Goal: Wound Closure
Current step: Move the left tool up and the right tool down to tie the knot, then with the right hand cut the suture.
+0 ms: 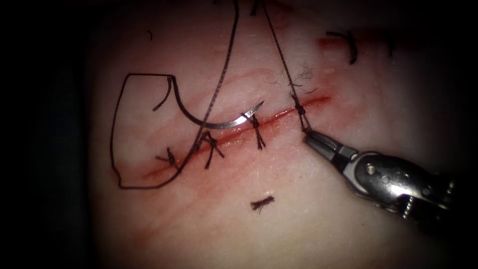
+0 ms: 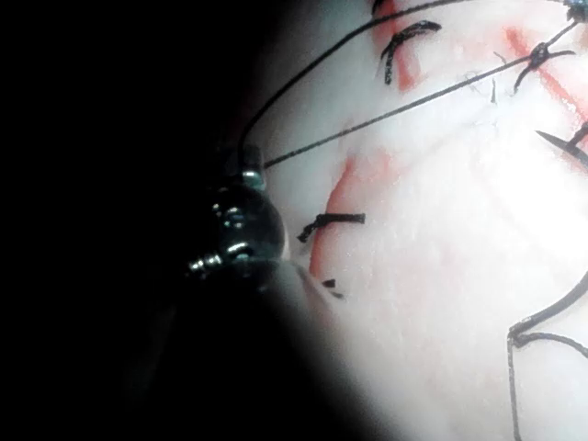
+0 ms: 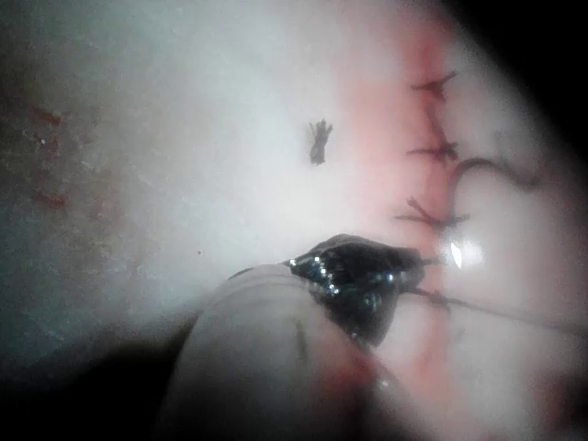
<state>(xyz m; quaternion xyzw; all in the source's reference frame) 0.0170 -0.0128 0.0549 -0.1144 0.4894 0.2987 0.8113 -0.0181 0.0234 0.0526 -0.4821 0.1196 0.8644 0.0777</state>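
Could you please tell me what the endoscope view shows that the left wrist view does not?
Endoscope view: the right tool, jaws shut on the thread at the right end of the cut; the whole needle lying free on the tissue, held by neither tool. Left wrist view: the left tool, with two thread strands running to it; whether it grips them is unclear. Both: thread, the stitched cut and cut ends of thread.
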